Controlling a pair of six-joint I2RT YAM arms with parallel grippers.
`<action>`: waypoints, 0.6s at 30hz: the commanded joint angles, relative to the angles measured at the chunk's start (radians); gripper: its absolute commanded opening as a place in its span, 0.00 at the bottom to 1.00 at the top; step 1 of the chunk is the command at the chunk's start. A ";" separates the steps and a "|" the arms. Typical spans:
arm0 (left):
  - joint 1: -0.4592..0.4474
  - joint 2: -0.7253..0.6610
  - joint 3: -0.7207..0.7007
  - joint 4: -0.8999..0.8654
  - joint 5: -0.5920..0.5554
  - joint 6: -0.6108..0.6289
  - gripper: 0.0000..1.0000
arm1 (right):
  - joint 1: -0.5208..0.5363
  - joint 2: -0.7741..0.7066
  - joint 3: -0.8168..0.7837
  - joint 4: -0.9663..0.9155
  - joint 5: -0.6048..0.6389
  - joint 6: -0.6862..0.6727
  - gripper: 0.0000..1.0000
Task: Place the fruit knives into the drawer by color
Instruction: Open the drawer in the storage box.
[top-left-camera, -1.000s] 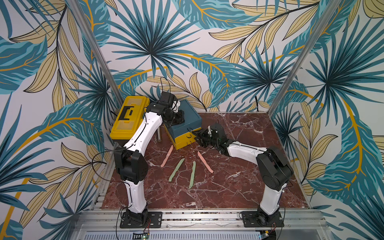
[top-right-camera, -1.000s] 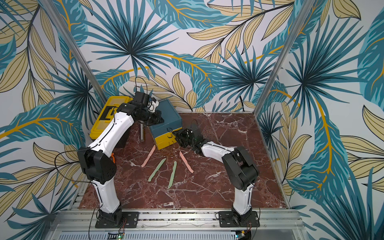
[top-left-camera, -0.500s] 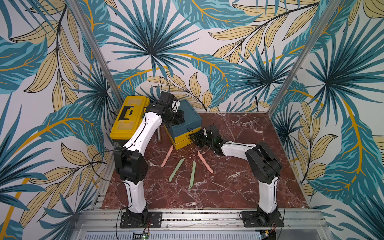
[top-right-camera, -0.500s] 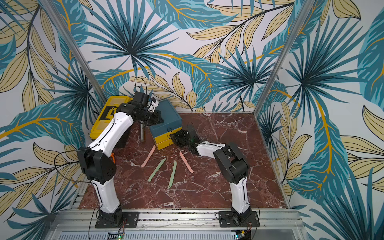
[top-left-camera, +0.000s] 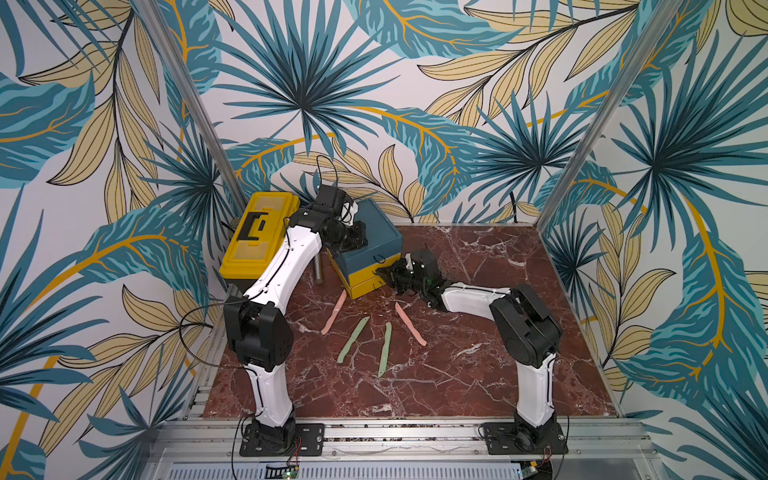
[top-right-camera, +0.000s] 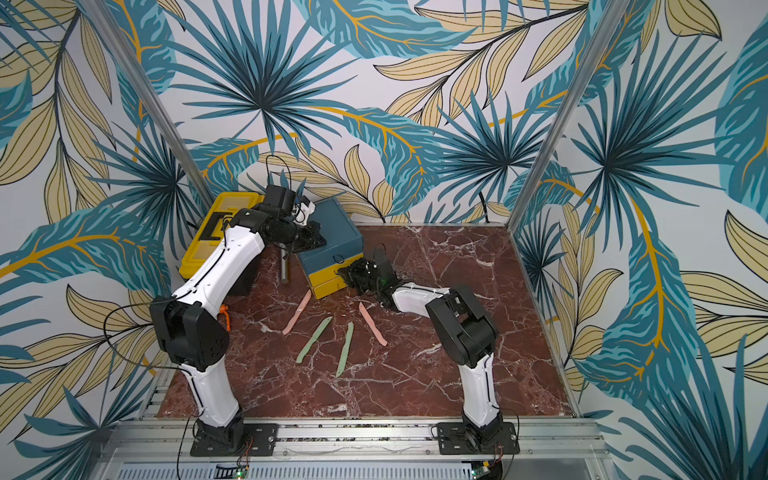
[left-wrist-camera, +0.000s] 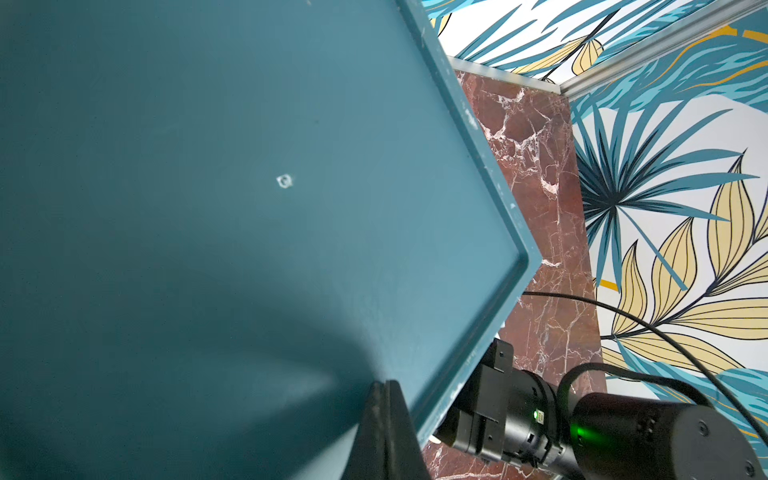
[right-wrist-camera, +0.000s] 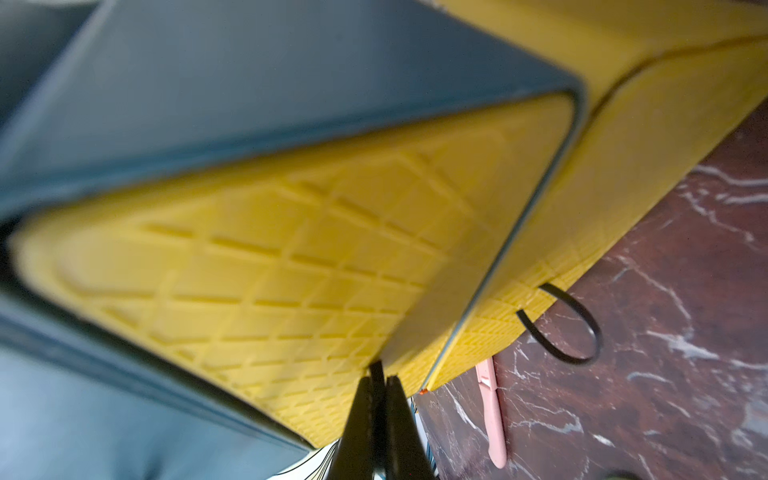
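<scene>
At the drawer (top-left-camera: 376, 232), right hand (top-left-camera: 381, 272) reaches low, closed.

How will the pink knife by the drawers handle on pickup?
Pink knife lies flat on the marble table, so likely hard to pinch from above; may slide. Slim plastic: probably light, maybe slightly bendy. Flat shape, unlikely to roll.

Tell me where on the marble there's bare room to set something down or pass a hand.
Bare marble: the near strip between the knives and the front rail, and the far right corner behind the right arm. Crowded: far left, where toolbox, metal cylinder and drawer chest bunch, and the middle, where two pink and two green knives lie.
</scene>
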 joint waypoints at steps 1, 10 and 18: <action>0.014 0.035 -0.052 -0.130 -0.040 0.021 0.00 | 0.005 -0.058 -0.082 -0.019 -0.011 -0.022 0.00; 0.021 0.032 -0.055 -0.126 -0.029 0.027 0.00 | 0.005 -0.221 -0.274 -0.062 -0.036 -0.048 0.00; 0.026 0.029 -0.053 -0.128 -0.023 0.033 0.00 | 0.006 -0.289 -0.342 -0.122 -0.034 -0.064 0.00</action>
